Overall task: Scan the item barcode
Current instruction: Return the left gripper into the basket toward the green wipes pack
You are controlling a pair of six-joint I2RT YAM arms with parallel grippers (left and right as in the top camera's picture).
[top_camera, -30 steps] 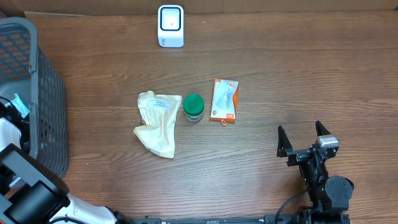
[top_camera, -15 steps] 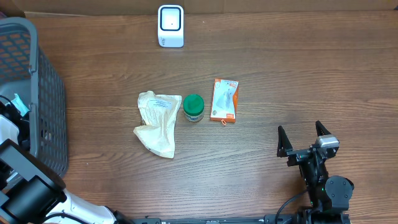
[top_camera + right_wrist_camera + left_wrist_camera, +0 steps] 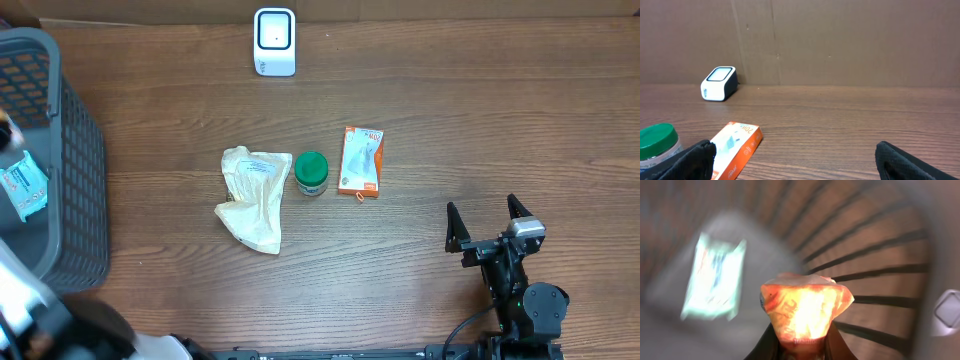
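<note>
In the left wrist view my left gripper (image 3: 802,344) is shut on a crinkled orange packet (image 3: 805,305), the item, above the grey basket (image 3: 875,275). No barcode shows on it. The picture is blurred by motion. The white scanner (image 3: 274,41) stands at the back of the table, also visible as a white scanner (image 3: 718,83) in the right wrist view. My right gripper (image 3: 488,222) is open near the front right of the table, with nothing between its fingers (image 3: 696,159).
A light-blue packet (image 3: 22,187) lies in the basket (image 3: 60,150) at the left edge. A beige pouch (image 3: 252,197), a green-lidded jar (image 3: 311,173) and an orange box (image 3: 361,161) lie mid-table. A brown cardboard wall (image 3: 840,40) rises behind the scanner.
My left gripper has shut on the orange packet. The left arm has moved off the basket's near side, uncovering the light-blue packet. The right arm has not moved.
</note>
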